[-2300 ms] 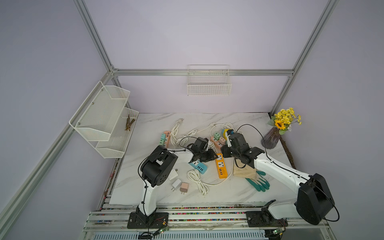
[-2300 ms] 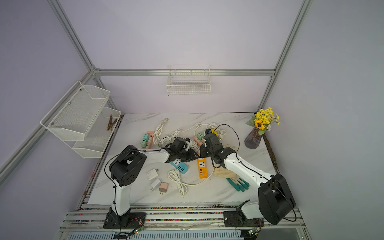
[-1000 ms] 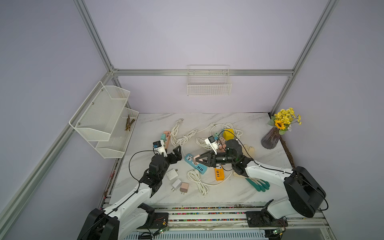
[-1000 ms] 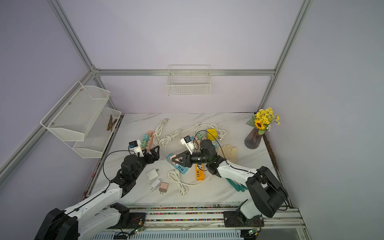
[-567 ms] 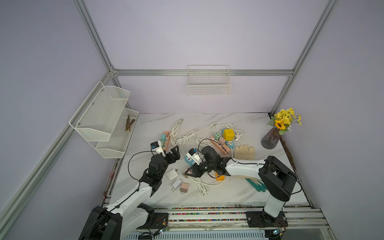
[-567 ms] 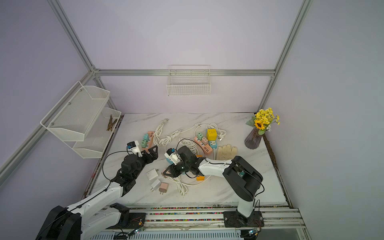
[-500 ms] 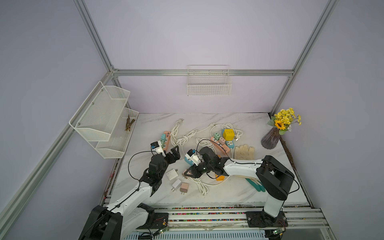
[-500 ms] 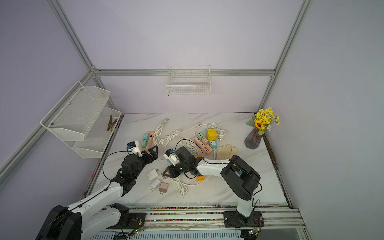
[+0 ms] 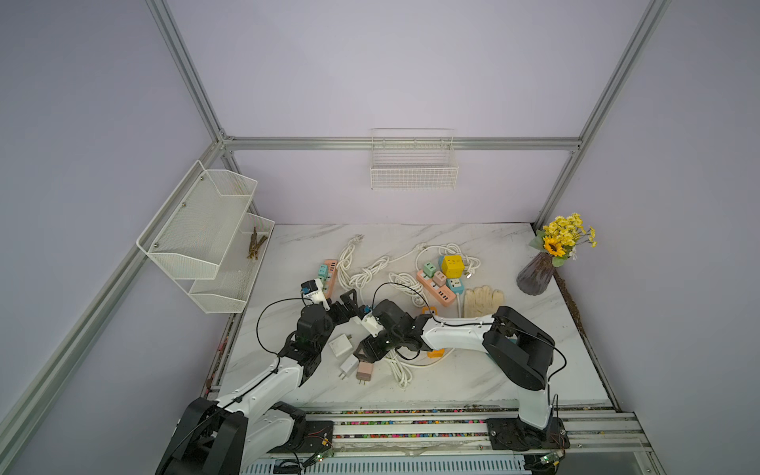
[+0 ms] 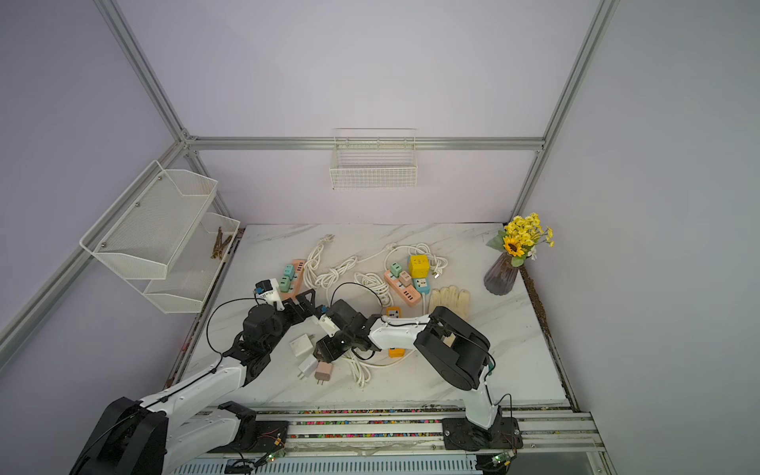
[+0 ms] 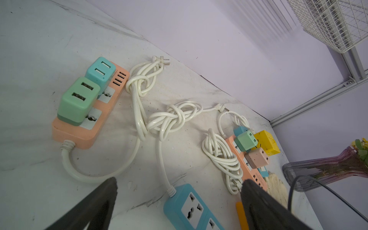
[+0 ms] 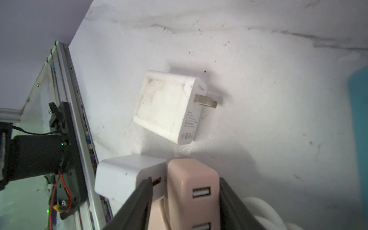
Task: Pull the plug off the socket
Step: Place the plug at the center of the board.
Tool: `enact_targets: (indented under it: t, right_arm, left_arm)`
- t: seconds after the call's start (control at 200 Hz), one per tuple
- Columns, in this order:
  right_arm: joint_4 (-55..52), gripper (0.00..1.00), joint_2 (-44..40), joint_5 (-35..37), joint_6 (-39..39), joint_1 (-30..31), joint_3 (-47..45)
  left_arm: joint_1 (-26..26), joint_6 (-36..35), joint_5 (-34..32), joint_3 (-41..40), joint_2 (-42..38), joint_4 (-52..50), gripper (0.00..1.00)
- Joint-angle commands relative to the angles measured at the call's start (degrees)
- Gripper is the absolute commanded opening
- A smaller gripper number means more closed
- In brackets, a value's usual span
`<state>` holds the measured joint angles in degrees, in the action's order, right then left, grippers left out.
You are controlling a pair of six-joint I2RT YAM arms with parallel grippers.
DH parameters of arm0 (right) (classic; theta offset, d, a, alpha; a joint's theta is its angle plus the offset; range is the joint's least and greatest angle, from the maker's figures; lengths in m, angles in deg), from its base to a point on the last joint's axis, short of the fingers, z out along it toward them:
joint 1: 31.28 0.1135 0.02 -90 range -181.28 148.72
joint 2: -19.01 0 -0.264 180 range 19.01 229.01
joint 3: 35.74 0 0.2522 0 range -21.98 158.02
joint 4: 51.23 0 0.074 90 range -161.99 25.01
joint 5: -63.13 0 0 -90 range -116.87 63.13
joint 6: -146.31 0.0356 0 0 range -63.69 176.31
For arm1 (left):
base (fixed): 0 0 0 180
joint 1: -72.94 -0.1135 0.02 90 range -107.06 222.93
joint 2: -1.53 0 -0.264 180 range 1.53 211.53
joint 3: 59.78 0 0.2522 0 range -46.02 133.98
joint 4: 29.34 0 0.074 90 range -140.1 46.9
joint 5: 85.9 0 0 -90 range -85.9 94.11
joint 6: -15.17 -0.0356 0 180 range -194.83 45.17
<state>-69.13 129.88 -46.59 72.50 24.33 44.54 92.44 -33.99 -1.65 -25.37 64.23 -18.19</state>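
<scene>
Pink plug, white charger, blue power strip, yellow cube, grey-veined marble table

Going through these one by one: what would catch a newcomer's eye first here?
A jumble of knotted white cords and pastel power strips fills mid-table, with a yellow cube socket among them. A vase of yellow flowers stands at the far right corner. Near the front, the right gripper straddles a pink charger.

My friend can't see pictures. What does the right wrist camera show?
A pink charger sits between the right gripper's parted dark fingers. A pronged white charger and a plain white charger lie near it on the marble table.
</scene>
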Motion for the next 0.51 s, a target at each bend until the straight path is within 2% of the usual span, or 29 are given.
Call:
enact_targets:
  t: [0.0, 0.23, 0.31, 0.5]
  right_arm:
    - [-3.37, 0.63, -6.80, 6.94, -3.69, -0.07, -2.02]
    - [5.51, 0.61, -22.06, 14.84, -8.49, -0.29, -12.87]
    - [10.86, 0.60, -30.75, 20.34, -7.63, -0.30, -18.65]
    - [26.36, 0.58, -47.77, 30.93, -5.16, -2.48, -33.68]
  left_arm:
    - [-0.46, 0.64, 2.01, 0.90, 0.80, 2.68, 1.00]
    - [-0.44, 0.51, 4.87, 1.50, 2.62, 4.24, 1.00]
    - [-0.44, 0.45, 6.61, 1.68, 3.62, 5.54, 1.00]
    - [-0.45, 0.12, 16.06, 3.59, 8.36, 10.07, 1.00]
